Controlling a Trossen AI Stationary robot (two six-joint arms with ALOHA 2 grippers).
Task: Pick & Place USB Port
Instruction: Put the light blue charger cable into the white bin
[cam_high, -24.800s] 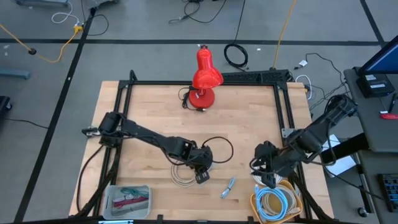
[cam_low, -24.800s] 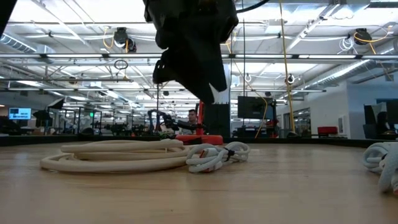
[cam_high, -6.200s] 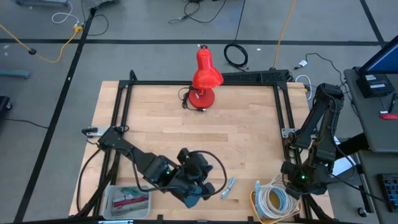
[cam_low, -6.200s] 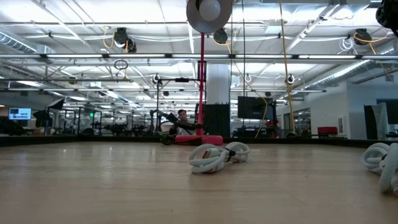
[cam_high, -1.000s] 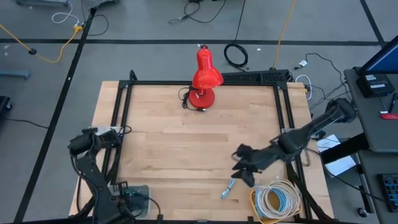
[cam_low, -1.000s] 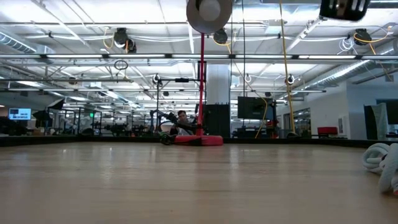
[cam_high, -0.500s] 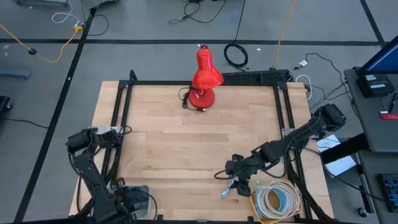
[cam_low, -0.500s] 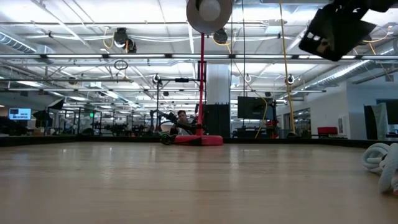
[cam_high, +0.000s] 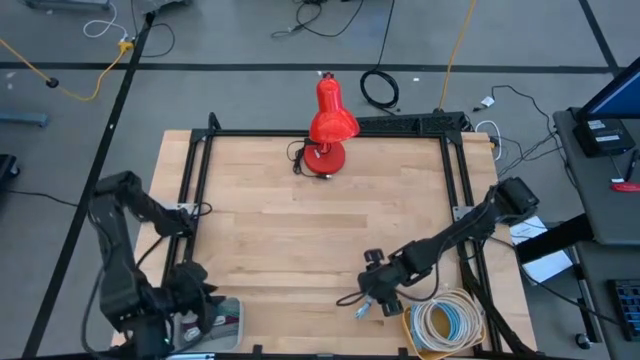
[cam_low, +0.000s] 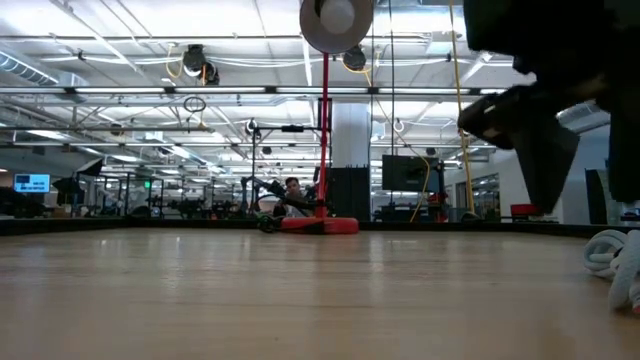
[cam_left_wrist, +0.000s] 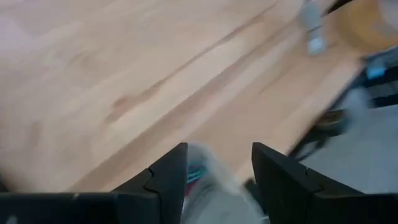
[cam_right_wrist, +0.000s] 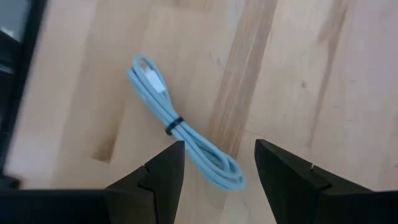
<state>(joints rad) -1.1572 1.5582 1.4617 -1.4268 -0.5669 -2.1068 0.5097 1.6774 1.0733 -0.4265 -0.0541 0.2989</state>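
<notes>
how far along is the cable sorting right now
Done: cables sit in the bin at the table's front left corner, with the left gripper open above it, holding nothing. In hand: the right gripper hovers open over the bundled light blue cable. Left: grasping and placing that cable.

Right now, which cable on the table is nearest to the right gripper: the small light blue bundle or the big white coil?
The small light blue cable bundle: it lies directly under the open right gripper, tied with a dark band. The white cable coil sits farther off, at the table's corner.
</notes>
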